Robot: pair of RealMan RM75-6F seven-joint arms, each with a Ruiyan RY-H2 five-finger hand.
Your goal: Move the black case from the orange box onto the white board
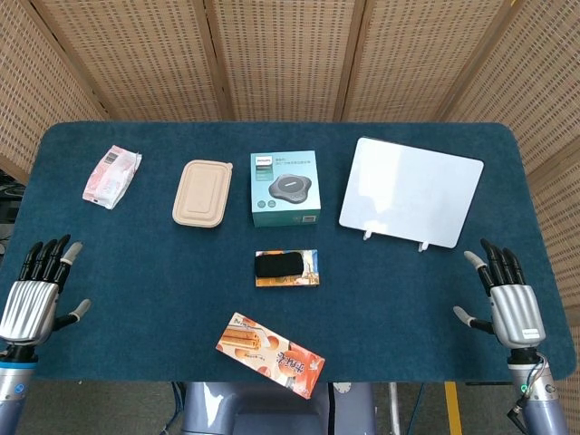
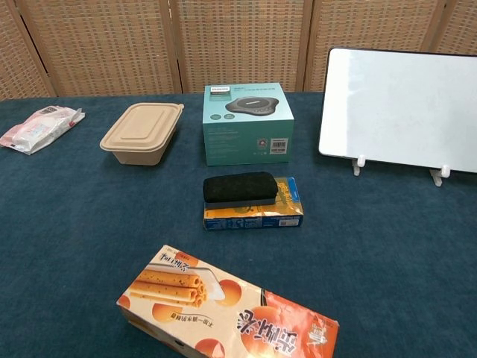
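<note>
The black case (image 2: 240,188) lies atop the orange box (image 2: 254,211) mid-surface, with the white board (image 1: 411,191) at two o'clock. It looks light, soft-shelled and grippy; pinch its long sides. Left robot hand (image 1: 34,292) and right robot hand (image 1: 507,295) rest released, holding nothing.

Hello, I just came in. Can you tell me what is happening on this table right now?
Nothing is being handled at this moment. The left hand and right hand rest open at the near corners of the table, holding nothing. The black case lies on the orange box in the middle, untouched. The white board it should go onto stands at the far right with nothing on it. A teal box, a beige container, a pink packet and a biscuit box also lie on the table.
</note>
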